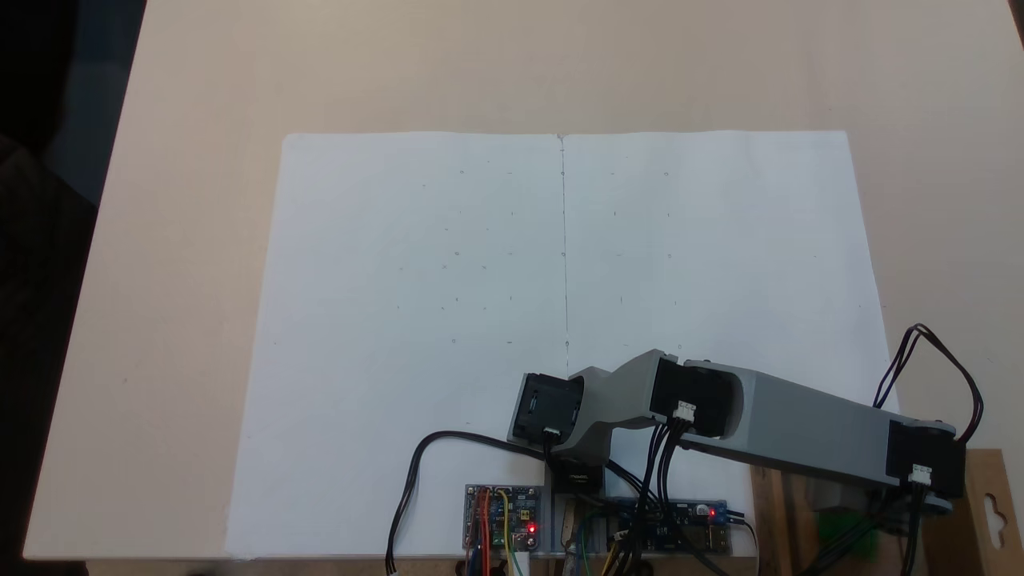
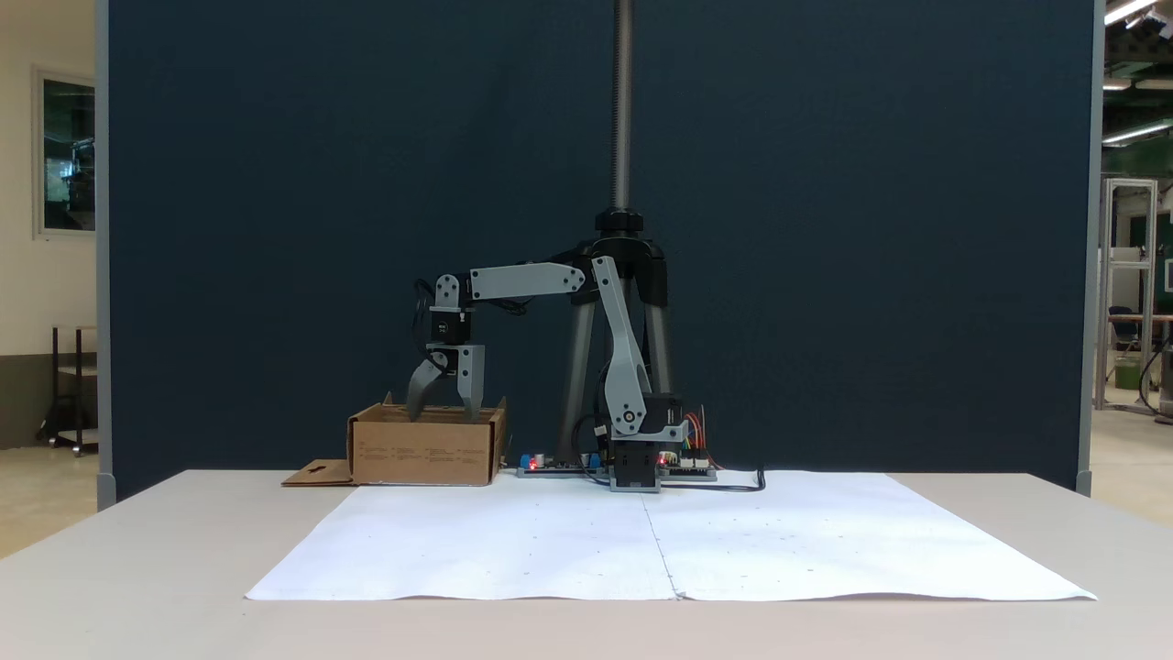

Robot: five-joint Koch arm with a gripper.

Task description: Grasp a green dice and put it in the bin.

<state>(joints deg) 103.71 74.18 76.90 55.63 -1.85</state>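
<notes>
The fingers (image 2: 420,390) of the gripper (image 2: 443,414) are spread apart, tips dipped just inside the bin (image 2: 426,449), holding nothing. In a fixed view the green dice (image 1: 846,538) lies on the bin's floor below the arm (image 1: 808,424). White paper (image 2: 660,541) covers the table (image 2: 137,568) before a dark blue screen (image 2: 825,229). The side-on fixed view hides the dice behind the cardboard wall.

Green dice (image 1: 846,538) — brown bin (image 2: 426,447) — white paper (image 1: 480,320).
</notes>
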